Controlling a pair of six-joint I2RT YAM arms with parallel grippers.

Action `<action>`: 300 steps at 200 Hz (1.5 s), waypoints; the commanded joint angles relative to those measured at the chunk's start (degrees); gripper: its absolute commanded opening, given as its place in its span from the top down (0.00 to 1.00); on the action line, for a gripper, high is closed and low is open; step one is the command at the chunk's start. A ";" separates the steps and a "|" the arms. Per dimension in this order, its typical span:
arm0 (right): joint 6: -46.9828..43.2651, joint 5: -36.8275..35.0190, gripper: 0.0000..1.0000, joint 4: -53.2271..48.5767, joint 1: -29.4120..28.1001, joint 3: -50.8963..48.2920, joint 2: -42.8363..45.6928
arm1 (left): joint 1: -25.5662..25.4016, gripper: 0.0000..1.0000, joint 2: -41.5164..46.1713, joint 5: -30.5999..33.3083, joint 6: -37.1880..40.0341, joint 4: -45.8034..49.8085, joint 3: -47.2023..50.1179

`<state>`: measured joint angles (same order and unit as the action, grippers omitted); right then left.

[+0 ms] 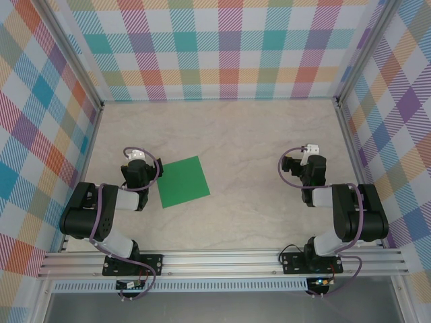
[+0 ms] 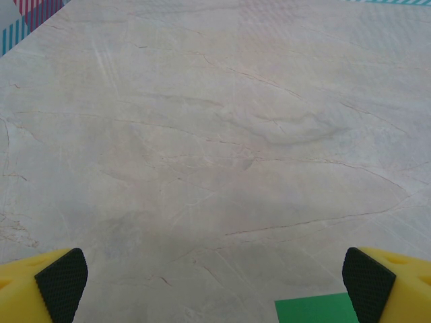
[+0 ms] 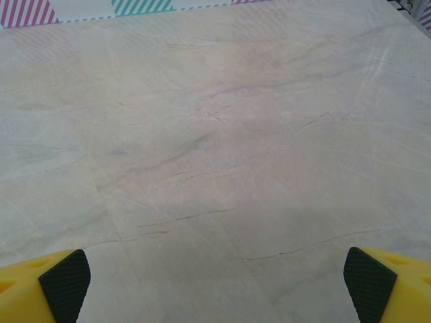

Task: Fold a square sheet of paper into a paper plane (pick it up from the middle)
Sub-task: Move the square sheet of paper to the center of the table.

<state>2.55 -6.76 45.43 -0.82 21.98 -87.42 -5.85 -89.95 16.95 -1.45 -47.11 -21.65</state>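
Observation:
A flat, unfolded square sheet of green paper (image 1: 182, 182) lies on the marble table, slightly rotated, just right of my left gripper (image 1: 137, 158). One corner of the green paper (image 2: 315, 308) peeks in at the bottom of the left wrist view, beside the right fingertip (image 2: 367, 282). My left gripper (image 2: 214, 286) is open wide with bare table between its yellow fingers. Far to the right, my right gripper (image 1: 311, 153) hangs apart from the sheet; in its wrist view the right gripper (image 3: 217, 286) is open over bare table.
Checked walls (image 1: 222, 50) enclose the table on three sides, with metal posts at the back corners. An aluminium rail (image 1: 222, 261) carries both arm bases at the near edge. Pale marble table (image 1: 229, 134) stretches behind and between the arms.

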 commanded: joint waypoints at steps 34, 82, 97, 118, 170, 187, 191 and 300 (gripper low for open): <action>0.51 0.86 0.00 1.50 0.13 1.05 0.49 | 0.30 0.00 0.39 -0.46 0.46 -2.29 -0.80; -2.78 8.53 0.00 -0.82 0.13 2.37 0.71 | 0.31 0.00 0.39 -0.45 0.40 -2.28 -0.77; -3.02 8.88 0.00 -2.20 0.14 2.41 2.22 | 0.38 0.00 0.39 -0.55 0.47 -2.28 -0.78; 0.46 6.29 0.00 -18.02 0.12 6.73 8.26 | 0.29 0.00 1.43 -0.35 0.73 -2.14 -0.54; 13.75 7.33 0.00 -57.72 0.12 19.73 18.37 | 0.57 0.00 18.24 -0.25 -3.35 19.68 -3.35; 17.65 11.56 0.00 -65.72 0.17 22.44 21.48 | 0.66 0.00 27.62 2.20 -8.84 31.88 -4.95; 19.58 11.83 0.00 -67.20 0.13 22.86 22.19 | 0.62 0.00 29.77 3.09 -10.22 35.65 -5.68; 35.42 42.44 0.00 -69.61 -7.71 20.86 30.03 | 0.98 0.00 57.22 -6.02 -19.17 87.60 -22.60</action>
<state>34.98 31.66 -22.46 -3.73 41.43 -56.69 -5.69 -31.27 15.66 -20.16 27.33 -40.40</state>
